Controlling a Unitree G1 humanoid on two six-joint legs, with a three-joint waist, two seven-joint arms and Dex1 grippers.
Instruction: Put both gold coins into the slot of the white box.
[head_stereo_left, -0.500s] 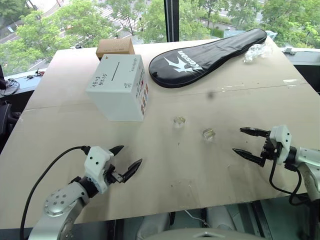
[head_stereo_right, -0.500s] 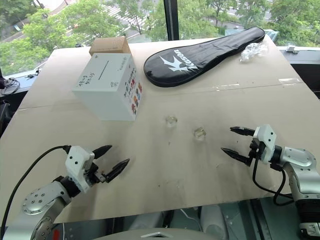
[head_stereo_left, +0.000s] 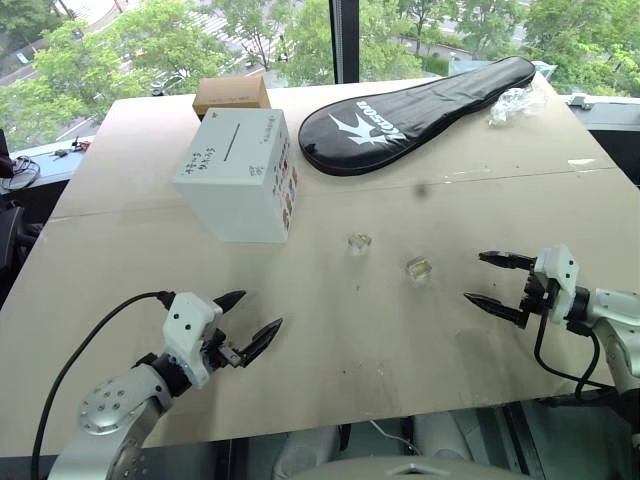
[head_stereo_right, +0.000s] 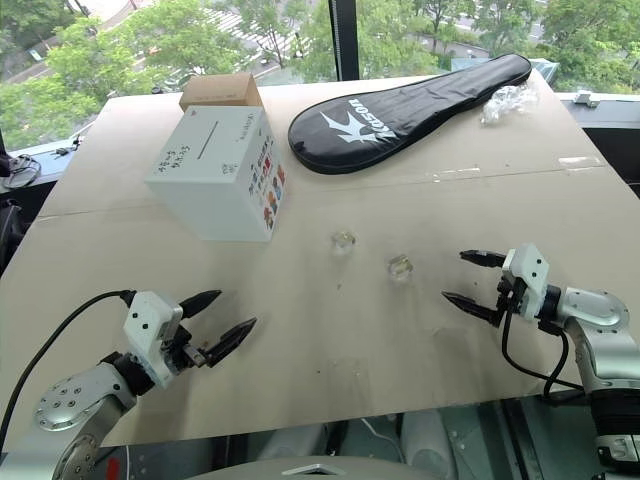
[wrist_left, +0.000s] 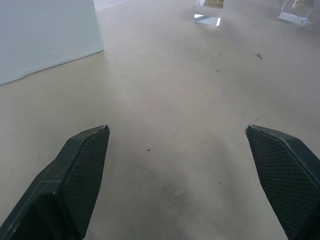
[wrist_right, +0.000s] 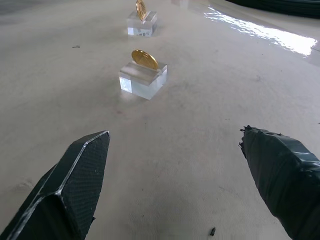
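right tool (head_stereo_left: 495, 281) spread and empty; it should pinch the nearer gold coin (wrist_right: 144, 60) by its upright faces, sparing the clear stand (wrist_right: 142, 80).

A wide beige table (head_stereo_left: 500, 210) carries everything. Near its far left corner sits a small flat brown cardboard box (head_stereo_left: 231, 95), and just in front of it, possibly touching, stands the white box (head_stereo_left: 240, 180) with its slot (head_stereo_left: 231, 140) on top. A black racket cover (head_stereo_left: 420, 100) lies slantwise along the far edge, with what looks like crumpled clear plastic (head_stereo_left: 515, 103) at the far right corner. Mid-table, the two gold coins (wrist_right: 144, 59) stand upright in clear blocks, near each other.
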